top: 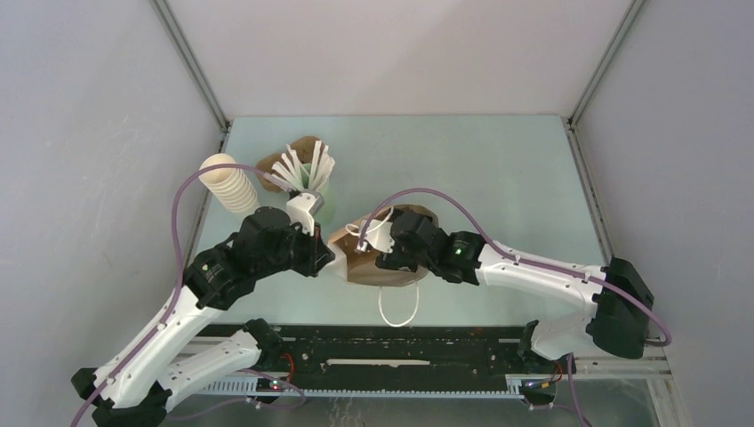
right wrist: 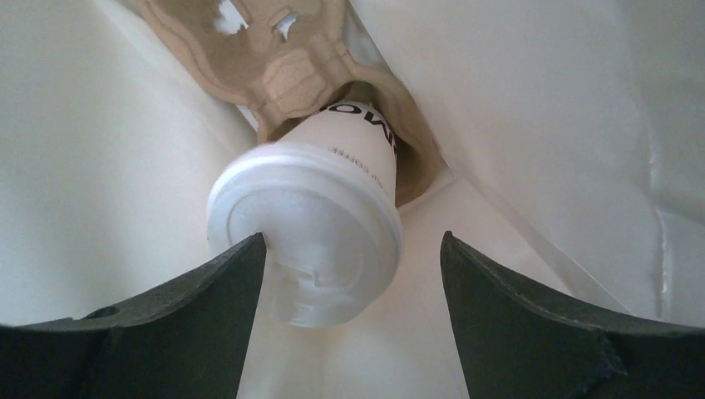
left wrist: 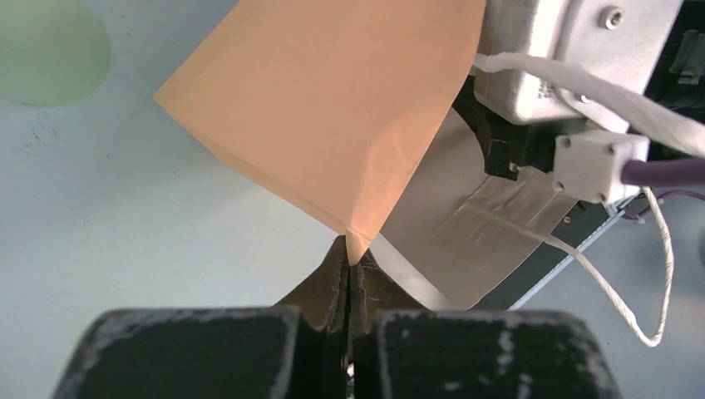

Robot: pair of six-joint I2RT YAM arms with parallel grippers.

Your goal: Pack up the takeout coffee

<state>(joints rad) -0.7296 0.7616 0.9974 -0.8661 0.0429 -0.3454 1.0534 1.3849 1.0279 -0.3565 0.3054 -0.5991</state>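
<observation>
The takeout coffee (right wrist: 332,199) is a cream-white cup with a round white lid (right wrist: 303,241). It sits tilted in a brown pulp carrier (right wrist: 283,58) inside a brown paper bag (top: 382,271). My right gripper (right wrist: 353,241) is open inside the bag. Its left finger is at the lid's edge and its right finger stands apart. In the top view the right gripper (top: 384,256) reaches into the bag's mouth. My left gripper (left wrist: 351,253) is shut on the bag's edge (left wrist: 332,108), at the bag's left side (top: 327,258).
A tall stack of cream cups (top: 229,185) and a pale green cup of white sticks (top: 307,178) stand at the back left, with a brown carrier (top: 283,158) behind them. The bag's white cord handle (top: 398,307) lies toward the black front rail (top: 400,351).
</observation>
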